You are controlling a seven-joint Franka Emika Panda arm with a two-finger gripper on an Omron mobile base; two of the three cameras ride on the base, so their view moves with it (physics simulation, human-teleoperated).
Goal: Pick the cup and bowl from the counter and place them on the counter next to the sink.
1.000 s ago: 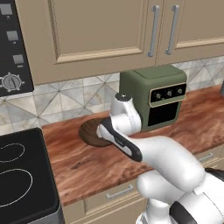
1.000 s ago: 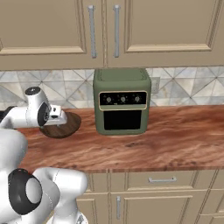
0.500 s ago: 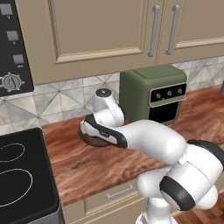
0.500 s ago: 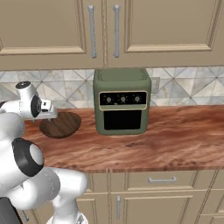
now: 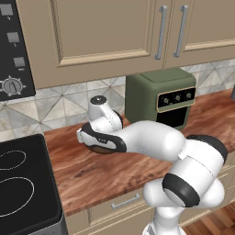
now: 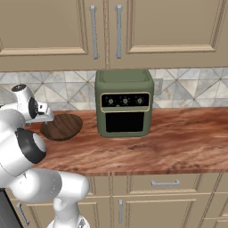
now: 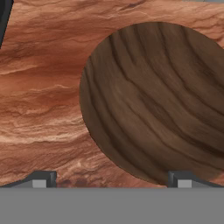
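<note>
My gripper [image 7: 111, 181] hangs open over the reddish-brown wood-grain counter [image 7: 39, 87], its two fingertips set wide apart with nothing between them. It points down at the near edge of a round dark wooden disc [image 7: 162, 100] that lies flat on the counter [image 5: 114, 174]. From the left base view the hand [image 5: 92, 137] covers most of the disc [image 5: 98, 149]. From the right, the hand [image 6: 42, 115] sits at the left edge of the disc [image 6: 62, 126]. The sink is out of view.
A green countertop oven [image 5: 160, 98] [image 6: 124, 102] stands against the tiled wall just right of the disc. The black glass stovetop [image 5: 23, 193] borders the counter on the left, and its corner [image 7: 4, 17] edges into the hand view. Beige cabinets hang overhead.
The arm has swung left and its elbow has rolled over, carrying the hand from the disc's right side to over its left part. The gripper stays open.
</note>
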